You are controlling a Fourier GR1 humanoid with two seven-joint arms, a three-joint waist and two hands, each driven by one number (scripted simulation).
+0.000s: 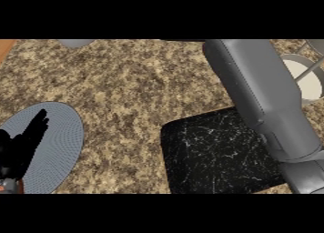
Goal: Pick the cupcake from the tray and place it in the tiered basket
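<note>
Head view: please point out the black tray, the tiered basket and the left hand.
black tray (215, 152), head view, on its bare marbled middle.
tiered basket (298, 68), head view, on the pale bowl near its rim.
left hand (17, 148), head view, on the palm, over the grey plate.

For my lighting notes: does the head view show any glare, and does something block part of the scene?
Head view: the light is even, with no glare on the black tray; the right forearm crosses the picture, covering the tray's right corner and part of the tiered basket; no cupcake shows.

speckled granite counter (138, 82), black marbled tray (218, 154)
</note>
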